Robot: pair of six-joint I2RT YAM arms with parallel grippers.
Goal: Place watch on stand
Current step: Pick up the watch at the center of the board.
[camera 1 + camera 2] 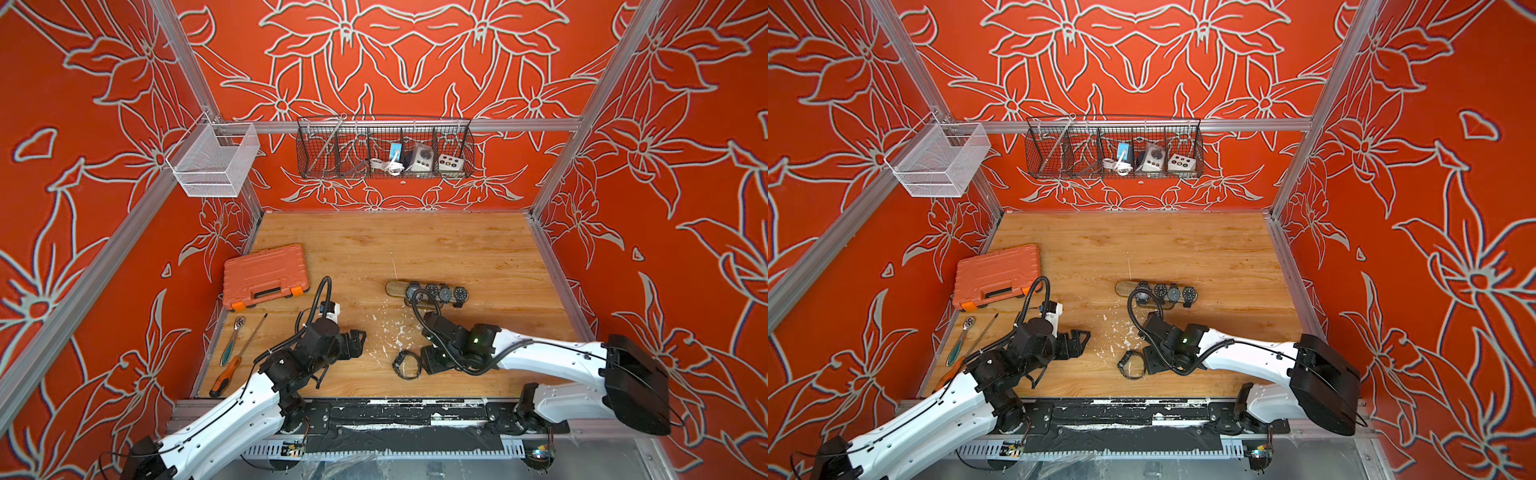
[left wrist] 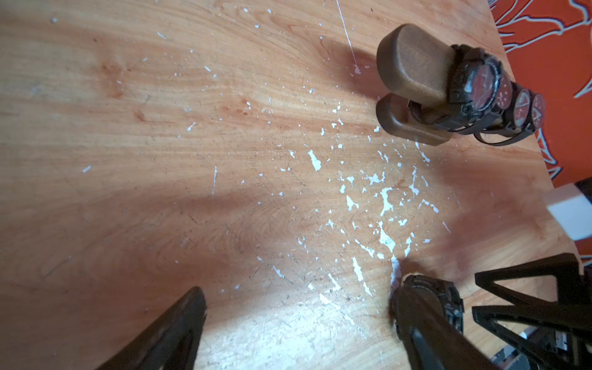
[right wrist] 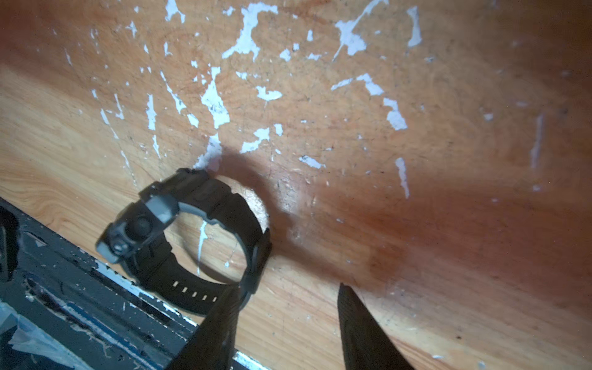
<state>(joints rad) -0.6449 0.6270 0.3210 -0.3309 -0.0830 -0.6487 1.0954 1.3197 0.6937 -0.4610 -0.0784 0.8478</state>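
A black watch [image 1: 406, 365] [image 1: 1132, 365] [image 3: 198, 230] lies with its strap looped on the wooden table near the front edge. My right gripper [image 1: 420, 362] [image 3: 288, 288] is low beside it, jaws apart. One fingertip [image 3: 230, 298] touches the strap by the buckle, and the right side of the strap loop lies in the gap. The stand [image 1: 397, 289] [image 1: 1125, 287] [image 2: 413, 64], a brown wooden bar, carries several dark watches on its right part; its left end is bare. My left gripper [image 1: 360, 341] [image 2: 298, 307] is open and empty, left of the watch.
An orange tool case [image 1: 266, 276] lies at the left. A ratchet wrench [image 1: 232, 340] and a screwdriver [image 1: 237, 361] lie at the front left. A black wire basket [image 1: 384, 149] and a white one [image 1: 216, 160] hang on the walls. A black rail [image 1: 395, 409] borders the front.
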